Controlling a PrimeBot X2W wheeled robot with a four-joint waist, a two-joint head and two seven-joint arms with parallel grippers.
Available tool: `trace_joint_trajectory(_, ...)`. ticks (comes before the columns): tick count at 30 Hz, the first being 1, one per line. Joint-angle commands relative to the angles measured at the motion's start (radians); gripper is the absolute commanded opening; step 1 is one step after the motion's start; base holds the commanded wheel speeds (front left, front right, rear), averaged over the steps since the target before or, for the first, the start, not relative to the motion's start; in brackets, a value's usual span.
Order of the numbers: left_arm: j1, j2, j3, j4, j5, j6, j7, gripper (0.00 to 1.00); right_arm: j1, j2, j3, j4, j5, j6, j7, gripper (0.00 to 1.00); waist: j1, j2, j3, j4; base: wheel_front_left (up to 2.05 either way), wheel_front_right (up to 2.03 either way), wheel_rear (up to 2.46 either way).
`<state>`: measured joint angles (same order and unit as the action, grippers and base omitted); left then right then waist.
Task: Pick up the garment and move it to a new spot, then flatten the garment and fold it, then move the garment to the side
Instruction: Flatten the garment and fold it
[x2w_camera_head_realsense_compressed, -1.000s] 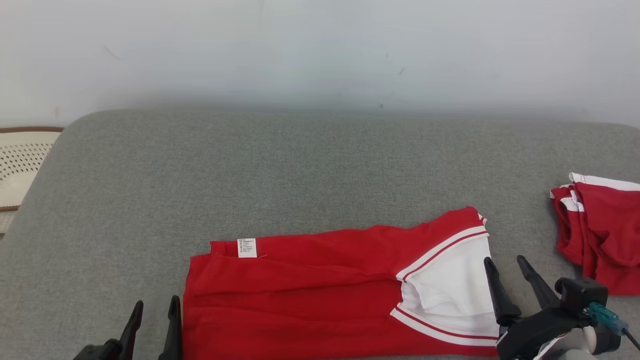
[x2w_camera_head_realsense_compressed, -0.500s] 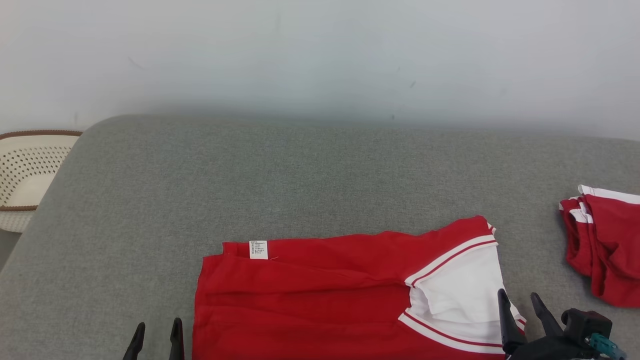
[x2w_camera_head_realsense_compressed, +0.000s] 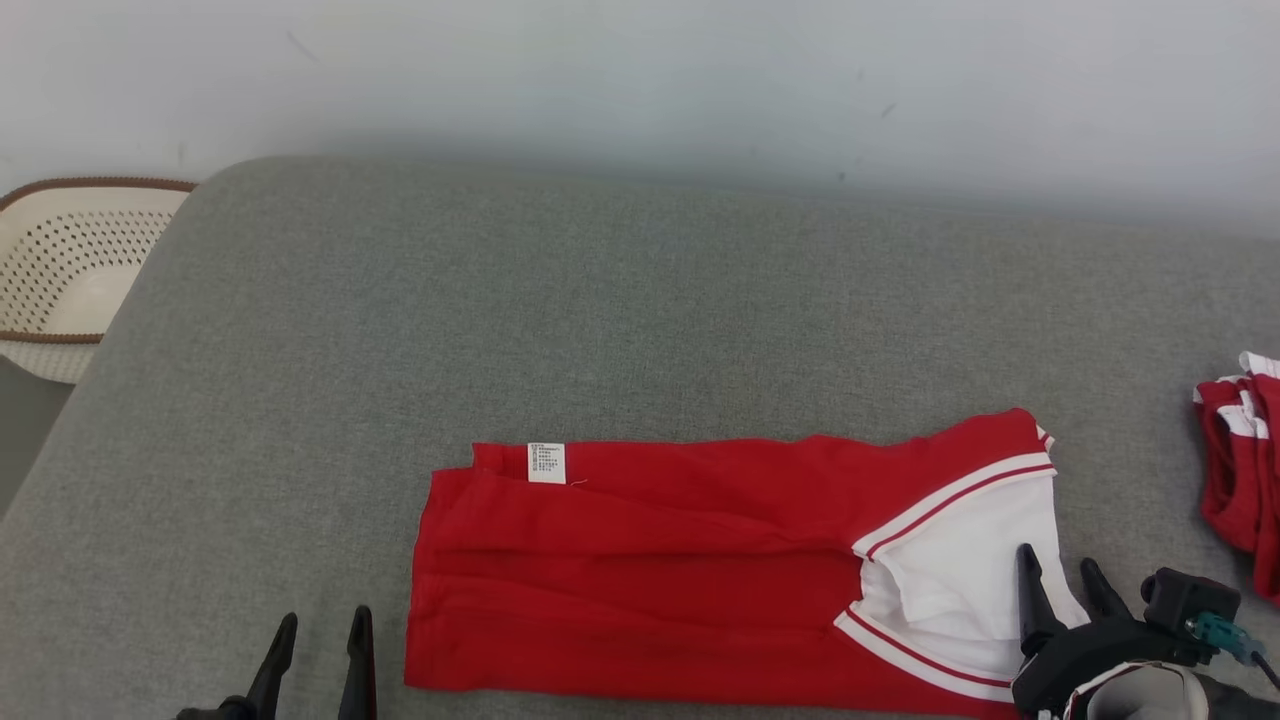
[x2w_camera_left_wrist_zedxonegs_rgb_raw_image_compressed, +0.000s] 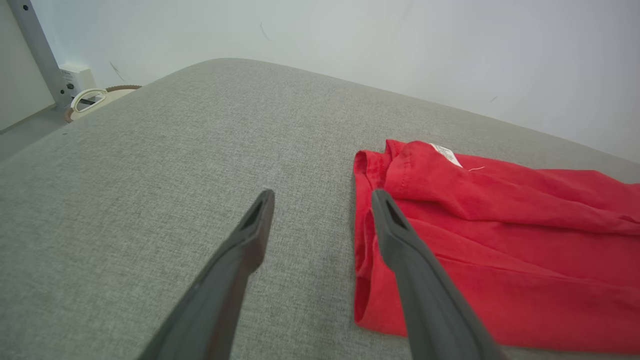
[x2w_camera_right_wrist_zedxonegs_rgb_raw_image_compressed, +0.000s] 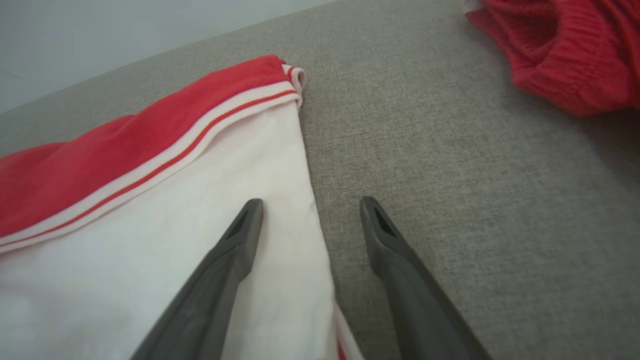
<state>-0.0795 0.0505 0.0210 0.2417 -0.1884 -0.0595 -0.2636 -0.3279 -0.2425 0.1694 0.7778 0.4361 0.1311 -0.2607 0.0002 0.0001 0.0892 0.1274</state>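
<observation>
Left claw (x2w_camera_head_realsense_compressed: 326, 614), right claw (x2w_camera_head_realsense_compressed: 1058, 556): agape, empty

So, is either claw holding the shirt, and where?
Nothing is held. Both claws are open: the left claw beside the shirt, the right claw over its white edge.

The left gripper (x2w_camera_head_realsense_compressed: 325, 616) and the right gripper (x2w_camera_head_realsense_compressed: 1056, 556) sit low and pointing forward, both with jaws spread wide, holding nothing.
</observation>
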Motion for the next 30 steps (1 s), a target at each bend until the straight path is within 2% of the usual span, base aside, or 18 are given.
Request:
trace_joint_trajectory(1, -0.012, 0.000, 0.002, -0.003, 0.000, -0.001, 0.000, 1.00, -0.016, -0.002, 0.019, 0.019, 0.021, -0.001, 0.003, 1.00, -0.0002, -0.0001, 0.029, 0.021, 0.00, 0.00, 0.00)
trace_joint_trajectory(8, -0.025, 0.000, 0.003, 0.002, -0.009, 0.003, 0.000, 1.00, -0.026, 0.016, 0.177, 0.055, 0.155, 0.004, 0.054, 1.00, -0.0002, -0.0001, 0.045, 0.032, 0.00, 0.00, 0.00)
trace_joint_trajectory(17, -0.030, 0.000, -0.002, 0.006, -0.007, 0.002, 0.000, 1.00, -0.030, -0.010, 0.358, 0.036, 0.319, 0.006, 0.102, 1.00, -0.0002, -0.0001, 0.051, 0.029, 0.00, 0.00, 0.00)
trace_joint_trajectory(19, -0.032, 0.001, -0.006, 0.006, -0.009, 0.002, 0.000, 1.00, -0.036, -0.020, 0.382, 0.050, 0.339, 0.006, 0.103, 0.77, -0.0002, -0.0001, 0.052, 0.030, 0.00, 0.00, 0.00)
trace_joint_trajectory(20, -0.033, 0.001, -0.007, 0.006, -0.009, 0.001, 0.000, 1.00, -0.042, -0.024, 0.387, 0.060, 0.346, 0.006, 0.095, 0.51, -0.0002, -0.0001, 0.052, 0.031, 0.00, 0.00, 0.00)
trace_joint_trajectory(21, -0.034, 0.000, -0.009, 0.007, -0.009, 0.000, 0.000, 1.00, -0.046, -0.028, 0.391, 0.070, 0.354, 0.005, 0.087, 0.14, -0.0002, -0.0001, 0.052, 0.031, 0.00, 0.00, 0.00)
trace_joint_trajectory(22, -0.034, 0.001, -0.009, 0.008, -0.009, -0.001, 0.000, 1.00, -0.051, -0.034, 0.392, 0.081, 0.358, 0.005, 0.077, 0.00, -0.0002, -0.0001, 0.052, 0.032, 0.00, 0.00, 0.00)
trace_joint_trajectory(30, -0.022, 0.001, -0.005, 0.011, -0.009, -0.007, 0.000, 1.00, -0.108, -0.087, 0.348, 0.148, 0.369, -0.004, 0.012, 0.00, -0.0002, -0.0001, 0.039, 0.030, 0.00, 0.00, 0.00)
